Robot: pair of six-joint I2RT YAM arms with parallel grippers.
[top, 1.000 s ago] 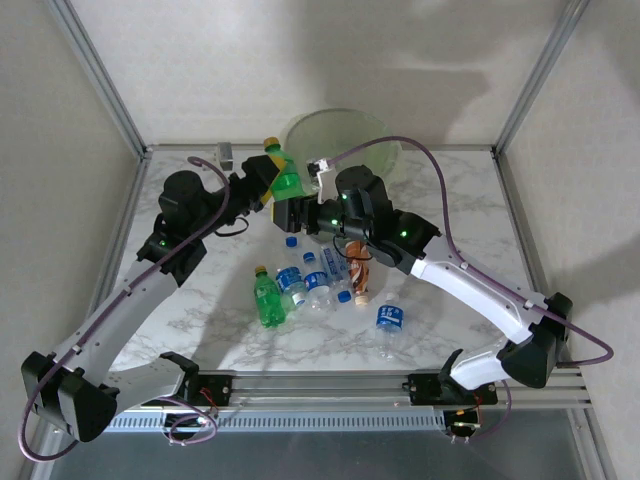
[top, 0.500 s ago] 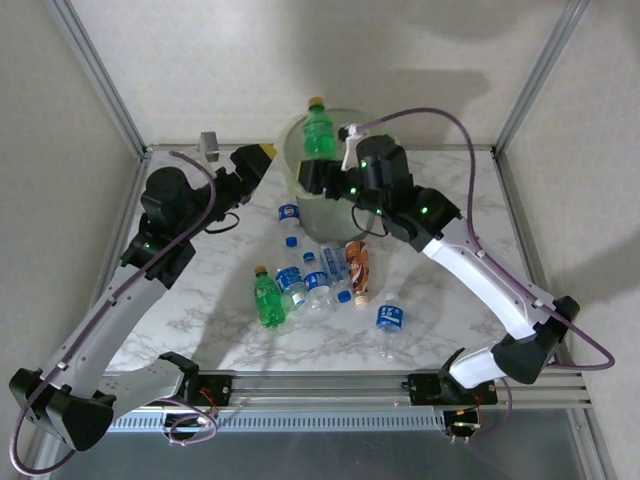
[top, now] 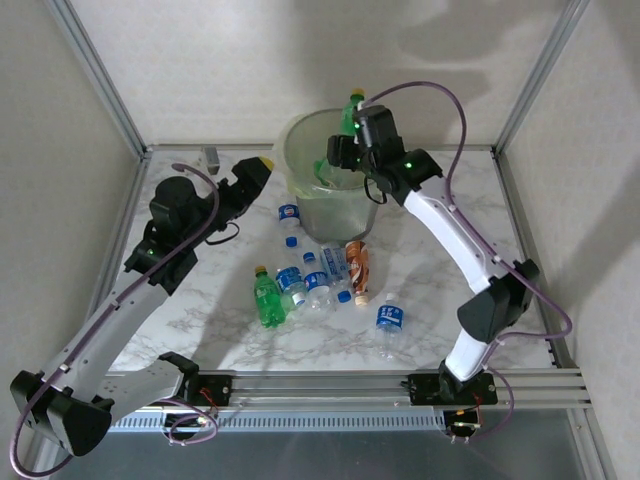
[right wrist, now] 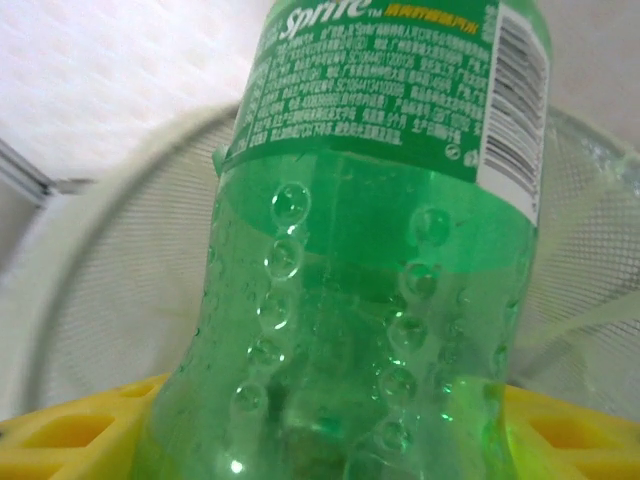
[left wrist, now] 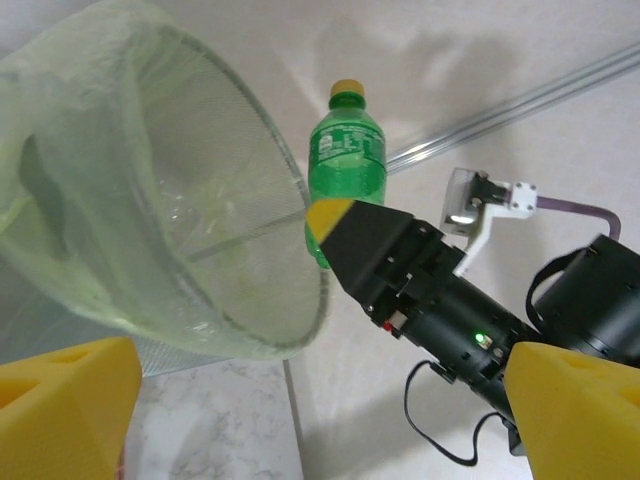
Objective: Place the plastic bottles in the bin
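Right gripper (top: 338, 150): is clamping a green bottle (top: 351, 108) by its lower body, yellow pads (right wrist: 60, 440) pressing in on either side. The bottle is standing upright, yellow cap uppermost, over the open mouth of the bin (top: 295, 125) close to the rim. Left gripper (top: 258, 172): is hanging wide open and empty, just beside the bin's left wall. Other bottles (top: 310, 280): are lying scattered on the marble table (top: 200, 300) in front of the bin, one blue-labelled bottle (top: 289, 213) sitting near its base.
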